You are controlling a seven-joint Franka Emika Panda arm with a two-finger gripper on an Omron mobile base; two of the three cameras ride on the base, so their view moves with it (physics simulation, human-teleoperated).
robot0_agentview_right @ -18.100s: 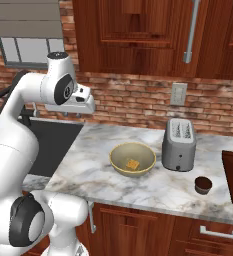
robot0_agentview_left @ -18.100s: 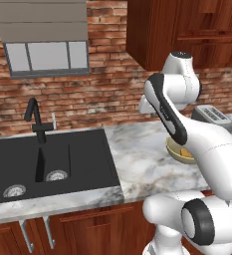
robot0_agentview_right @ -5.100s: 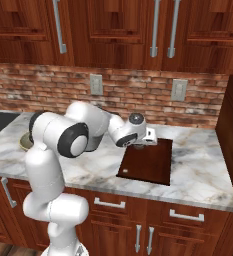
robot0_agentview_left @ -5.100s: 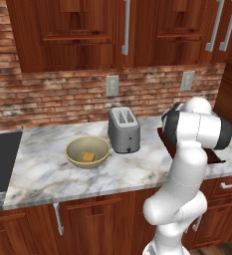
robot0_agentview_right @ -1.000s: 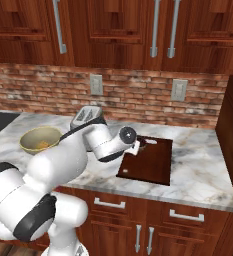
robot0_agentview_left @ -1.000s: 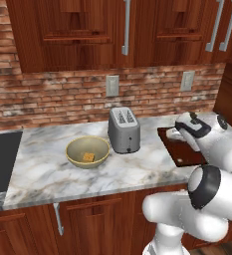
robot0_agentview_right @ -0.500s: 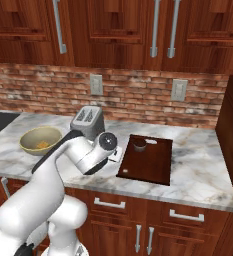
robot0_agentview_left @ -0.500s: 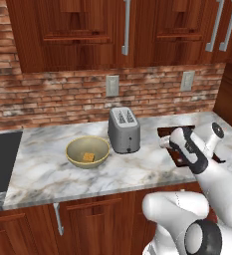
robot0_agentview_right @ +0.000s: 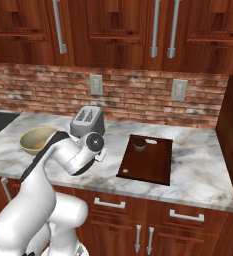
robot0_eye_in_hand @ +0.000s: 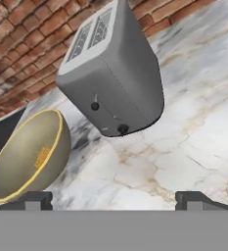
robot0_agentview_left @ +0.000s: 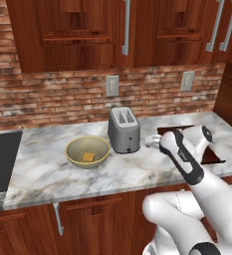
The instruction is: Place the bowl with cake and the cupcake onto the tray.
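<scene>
The olive-tan bowl [robot0_agentview_left: 87, 151] sits on the marble counter left of the toaster, with the small orange-yellow cake [robot0_agentview_left: 88, 157] inside it. The hand view looks down on the bowl [robot0_eye_in_hand: 17, 169] and cake [robot0_eye_in_hand: 43, 157] at lower left. The dark brown cupcake [robot0_agentview_right: 139, 145] rests on the far end of the reddish-brown tray [robot0_agentview_right: 147, 162]. My gripper [robot0_agentview_left: 152, 141] hovers over the counter between toaster and tray, facing the toaster. It is open and empty, its fingertips [robot0_eye_in_hand: 35, 198] spread wide. My arm hides part of the tray [robot0_agentview_left: 211, 156] in the left base view.
A grey toaster [robot0_agentview_left: 124, 130] stands between the bowl and my gripper, close in front of the hand [robot0_eye_in_hand: 115, 78]. The brick wall with outlets runs behind the counter. A black sink edge [robot0_agentview_left: 0, 159] lies at far left. Bare marble lies in front of the toaster.
My arm has swung left, off the tray and away from the cupcake, to the counter beside the toaster. The cupcake stays on the tray. The jaws remain open.
</scene>
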